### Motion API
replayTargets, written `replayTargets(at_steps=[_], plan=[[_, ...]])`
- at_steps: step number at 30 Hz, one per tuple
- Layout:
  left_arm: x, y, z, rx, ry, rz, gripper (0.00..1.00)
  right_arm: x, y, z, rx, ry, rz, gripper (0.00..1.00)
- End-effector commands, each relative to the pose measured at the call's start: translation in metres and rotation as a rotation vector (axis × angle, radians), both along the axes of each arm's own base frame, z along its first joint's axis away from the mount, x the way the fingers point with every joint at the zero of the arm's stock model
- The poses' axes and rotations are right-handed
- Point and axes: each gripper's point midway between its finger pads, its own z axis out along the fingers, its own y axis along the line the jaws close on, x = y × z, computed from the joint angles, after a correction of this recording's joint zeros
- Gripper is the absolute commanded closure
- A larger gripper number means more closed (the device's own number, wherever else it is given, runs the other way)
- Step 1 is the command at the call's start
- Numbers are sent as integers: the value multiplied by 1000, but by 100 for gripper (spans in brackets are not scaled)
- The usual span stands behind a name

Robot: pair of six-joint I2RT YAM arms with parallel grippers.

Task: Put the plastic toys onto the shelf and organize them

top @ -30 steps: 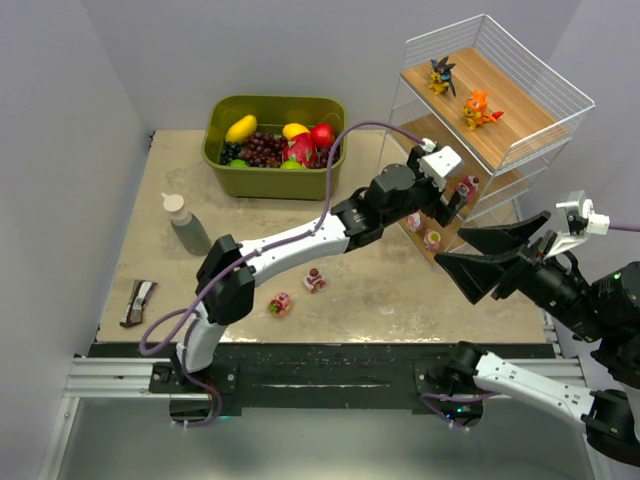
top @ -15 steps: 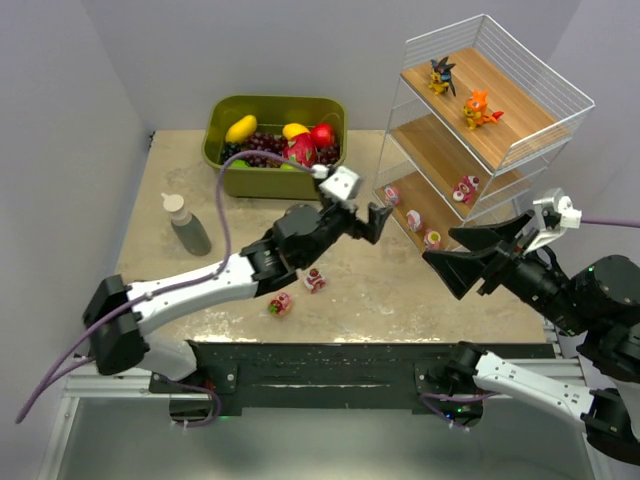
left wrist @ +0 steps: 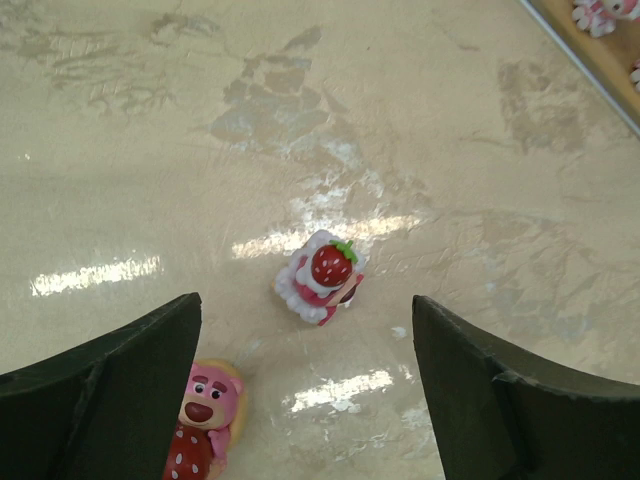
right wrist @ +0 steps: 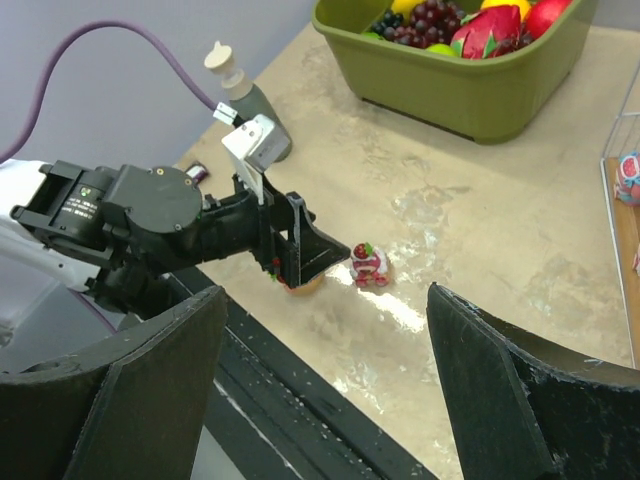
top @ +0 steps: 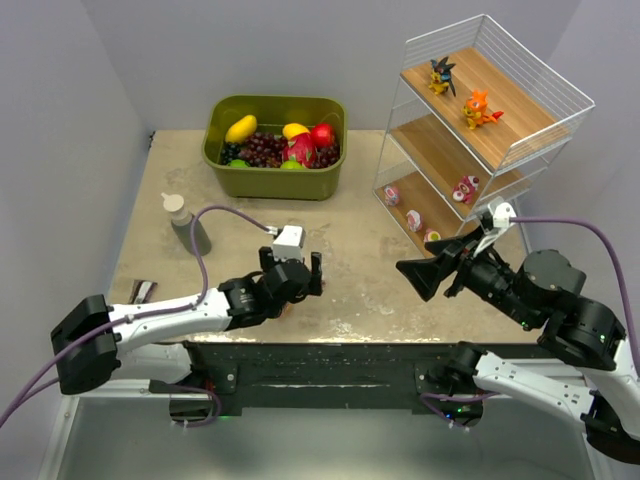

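The white wire shelf (top: pixel 500 130) stands at the back right. Its top tier holds a black spiky toy (top: pixel 441 75) and an orange toy (top: pixel 478 108). A pink toy (top: pixel 464 187) sits on the middle tier, and several small pink and white ones (top: pixel 414 220) on the bottom tier. My left gripper (top: pixel 300 275) is open and low over two toys on the table. They are a strawberry-topped toy (left wrist: pixel 325 277) ahead of the jaws and a pink bear toy (left wrist: pixel 200 420) against the left finger. My right gripper (top: pixel 430 275) is open and empty in front of the shelf.
An olive-green bin (top: pixel 275 175) with fruit stands at the back. A grey bottle (top: pixel 187 225) stands at the left, with a dark wrapper (top: pixel 140 290) near it. The table's front edge and black rail (right wrist: pixel 330 430) lie just below both grippers.
My left arm has pulled back from the shelf and come down to the two toys near the front edge. My right gripper has shifted left and lower.
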Motion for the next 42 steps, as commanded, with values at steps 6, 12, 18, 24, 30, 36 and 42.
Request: replayTargets(at_steps=[6,12,18,24,30,36,42], plan=[[7,-12,-34,-44,60,102,16,1,1,6,42,-8,-9,15],[9,-20,-48,-91,118,246,20,1,-2,4,38,-8,-15,15],[16,-21,-40,-86,76,348,28,-1,-1,3,34,-10,-7,15],[16,-10,-46,-14,81,492,38,1,-9,8,32,-28,-34,15],[15,-15,-46,-17,69,570,43,-2,-9,11,16,-48,-11,15],[16,-15,-51,4,56,617,45,-7,-9,12,15,-60,17,15],[19,-15,-53,17,44,652,45,-10,-12,12,4,-65,26,15]])
